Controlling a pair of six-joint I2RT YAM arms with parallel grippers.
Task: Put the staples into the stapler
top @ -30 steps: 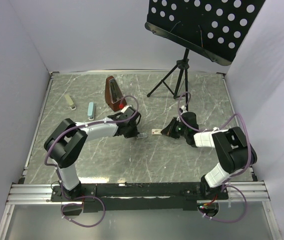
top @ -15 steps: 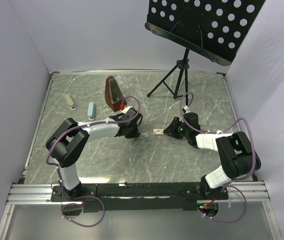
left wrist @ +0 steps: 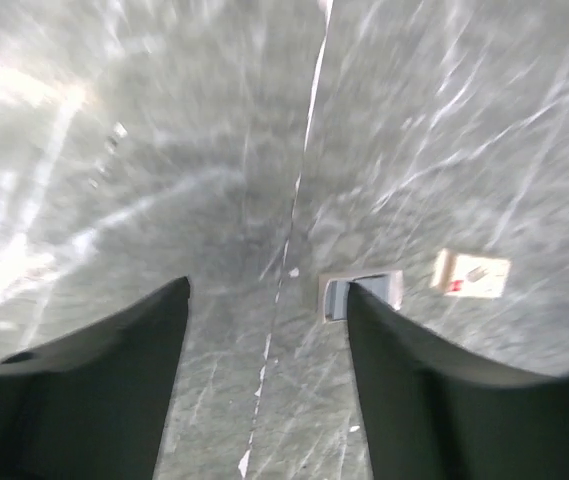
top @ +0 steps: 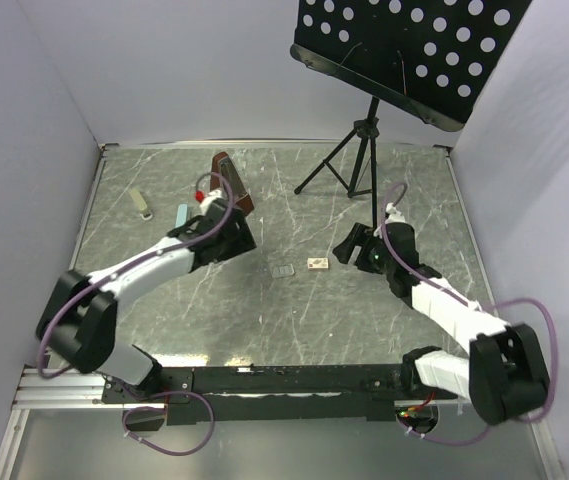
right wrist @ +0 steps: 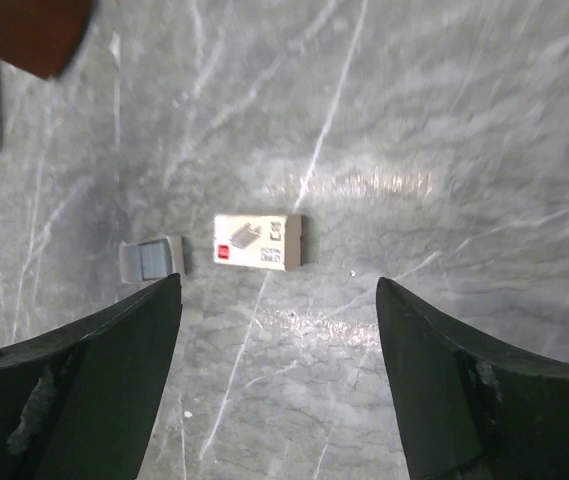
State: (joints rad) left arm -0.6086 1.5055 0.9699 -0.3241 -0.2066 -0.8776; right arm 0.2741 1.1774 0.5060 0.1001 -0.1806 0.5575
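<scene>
The staples box (top: 315, 264) lies released just beside the grey-blue piece (top: 284, 271), because the left gripper (left wrist: 269, 290) and right gripper (right wrist: 279, 285) have opened, empty, and backed off it, so nothing is loaded yet.

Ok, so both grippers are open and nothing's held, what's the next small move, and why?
Probably move the left gripper towards the blue stapler, which is still to be loaded. The staple box lies flat and free on the table, just ahead of the open fingers in the right wrist view, with the grey piece beside it but apart.
</scene>
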